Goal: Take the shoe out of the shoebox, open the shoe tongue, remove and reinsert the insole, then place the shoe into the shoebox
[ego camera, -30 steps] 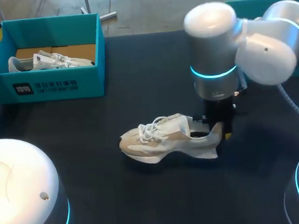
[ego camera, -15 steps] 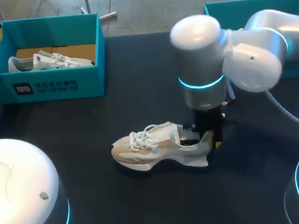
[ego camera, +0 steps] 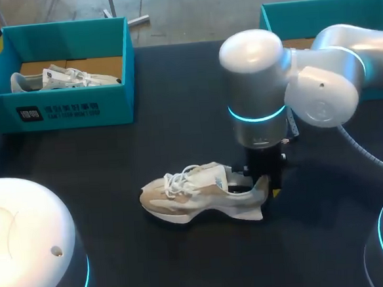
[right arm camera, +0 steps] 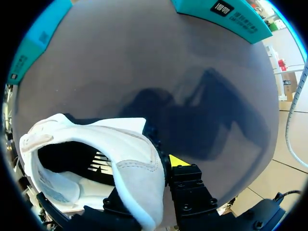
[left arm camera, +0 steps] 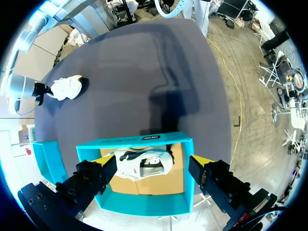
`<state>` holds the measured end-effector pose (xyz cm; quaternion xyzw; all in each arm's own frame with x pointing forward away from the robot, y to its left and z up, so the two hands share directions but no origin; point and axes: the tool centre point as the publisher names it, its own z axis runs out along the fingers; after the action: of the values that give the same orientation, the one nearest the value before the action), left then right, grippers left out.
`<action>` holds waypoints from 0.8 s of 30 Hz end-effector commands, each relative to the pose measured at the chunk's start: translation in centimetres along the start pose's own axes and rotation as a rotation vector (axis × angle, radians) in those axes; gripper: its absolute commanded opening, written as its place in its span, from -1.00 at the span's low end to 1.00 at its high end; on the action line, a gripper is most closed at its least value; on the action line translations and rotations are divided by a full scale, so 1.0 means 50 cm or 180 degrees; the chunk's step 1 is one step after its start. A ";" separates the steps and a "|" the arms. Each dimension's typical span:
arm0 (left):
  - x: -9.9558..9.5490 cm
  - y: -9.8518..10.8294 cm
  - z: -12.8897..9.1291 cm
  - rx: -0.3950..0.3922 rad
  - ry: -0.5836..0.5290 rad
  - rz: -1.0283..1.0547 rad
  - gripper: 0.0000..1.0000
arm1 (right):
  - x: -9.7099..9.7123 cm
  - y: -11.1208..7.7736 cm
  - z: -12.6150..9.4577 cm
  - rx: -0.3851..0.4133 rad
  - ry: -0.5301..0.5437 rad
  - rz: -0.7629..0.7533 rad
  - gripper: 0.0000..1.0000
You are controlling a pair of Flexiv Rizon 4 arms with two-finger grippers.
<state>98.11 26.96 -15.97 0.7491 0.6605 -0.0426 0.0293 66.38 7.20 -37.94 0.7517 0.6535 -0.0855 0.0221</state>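
Near the middle of the dark surface (ego camera: 114, 162), a beige-and-white shoe (ego camera: 195, 194) stands on its sole, out of any box. Its toe points toward the left arm's side and its heel toward the right arm's side. Its white laces (ego camera: 181, 178) sit loosely bunched over the tongue.

The right arm (ego camera: 260, 86) comes in from the right and stands nearly upright over the heel end, wrist pointing down. The right pincer (ego camera: 267, 185) is at the back of the shoe. In the right wrist view, one yellow-tipped finger (right arm camera: 178, 161) presses against the outside of the heel wall. The other finger is mostly hidden inside the shoe's opening, so the pincer seems clenched on the heel rather than merely resting against it. The dark inside of the shoe shows in that view, open toward the camera.

Farther back, at the far left of the surface, stands the teal shoebox (ego camera: 64, 106), open at the top with a brown cardboard floor. A second shoe (ego camera: 62, 77), white and grey, lies inside it. The left pincer (left arm camera: 154, 163) hangs above this shoebox with its fingers spread wide, released and holding nothing.

At the far right edge, partly behind the right arm, stands a second teal box (ego camera: 327, 9).
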 end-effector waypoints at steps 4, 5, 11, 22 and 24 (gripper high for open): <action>0.000 -0.001 0.000 -0.0002 0.0007 0.0000 1.00 | 0.017 0.012 0.013 0.0043 -0.0037 -0.0005 -1.00; 0.000 -0.001 0.000 -0.0002 0.0007 0.0000 1.00 | 0.017 0.012 0.014 0.0045 -0.0040 0.0000 -1.00; 0.000 -0.001 0.000 -0.0002 0.0007 0.0000 1.00 | 0.018 0.011 0.020 0.0049 -0.0026 0.0011 -1.00; 0.000 -0.001 0.000 -0.0002 0.0007 0.0000 1.00 | 0.021 0.007 0.027 0.0080 -0.0040 0.0010 -0.85; 0.000 -0.001 0.000 -0.0002 0.0007 0.0000 1.00 | 0.021 0.005 0.026 0.0075 -0.0036 0.0010 -0.70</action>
<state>98.11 26.96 -15.97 0.7491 0.6604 -0.0426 0.0293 66.75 7.77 -39.14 0.7524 0.6512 -0.0979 0.0173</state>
